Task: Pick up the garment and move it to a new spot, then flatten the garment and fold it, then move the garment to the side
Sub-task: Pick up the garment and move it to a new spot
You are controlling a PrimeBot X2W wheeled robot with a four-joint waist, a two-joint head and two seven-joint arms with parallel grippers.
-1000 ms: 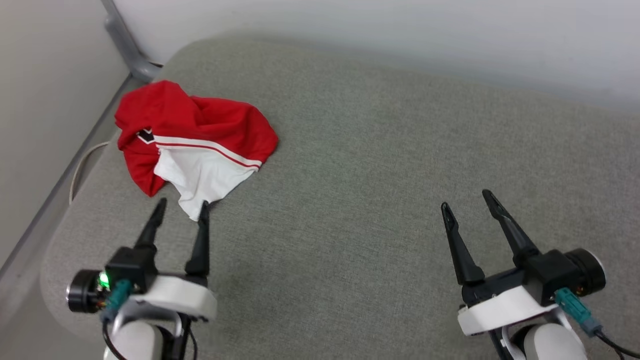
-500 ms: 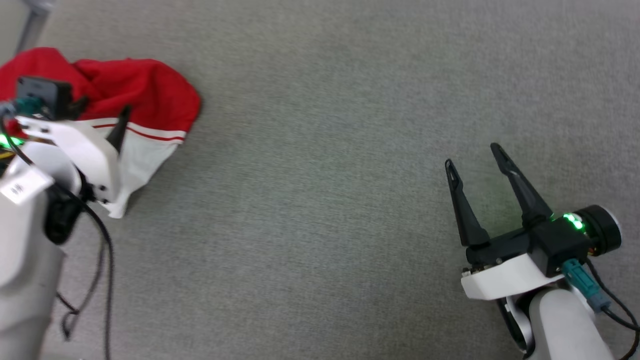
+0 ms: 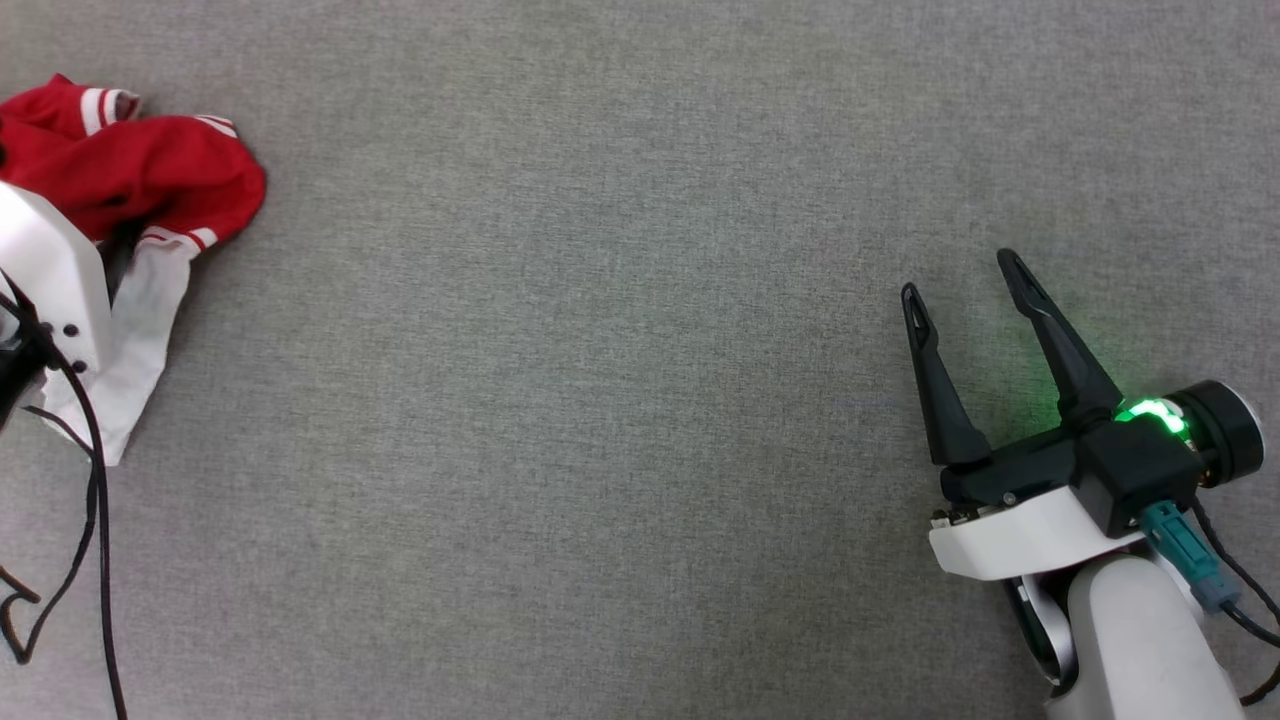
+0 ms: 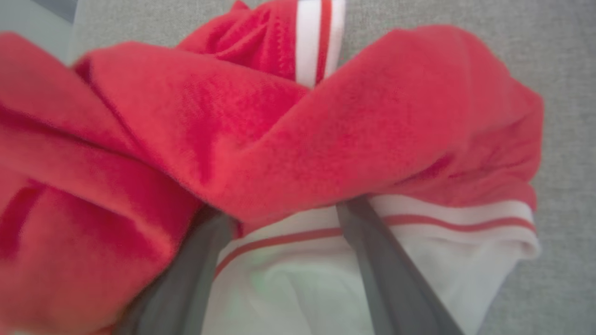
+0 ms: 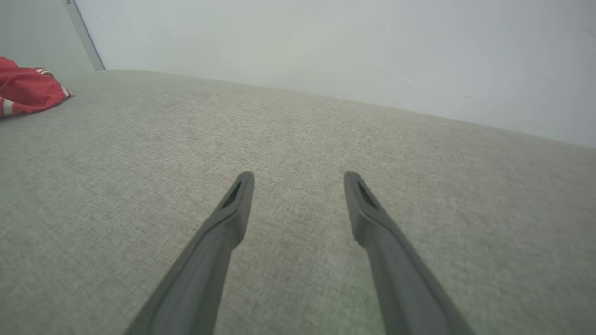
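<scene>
The garment, red with a white panel and striped trim, lies crumpled at the far left of the grey cushion. My left arm's white wrist housing sits over its near side. In the left wrist view my left gripper is open. Its fingers rest spread on the white panel, and their tips are hidden under a red fold of the garment. My right gripper is open with nothing in it, low over bare cushion at the right. The garment lies far to its left.
The grey fabric cushion stretches wide between the garment and the right gripper. A pale wall rises behind it, with a grey rail at the corner. My left arm's black cable hangs at the left edge.
The head camera has tilted down and shifted. My left arm has reached forward from short of the garment onto it, and the cloth is more bunched. My right gripper stays open but has moved lower.
</scene>
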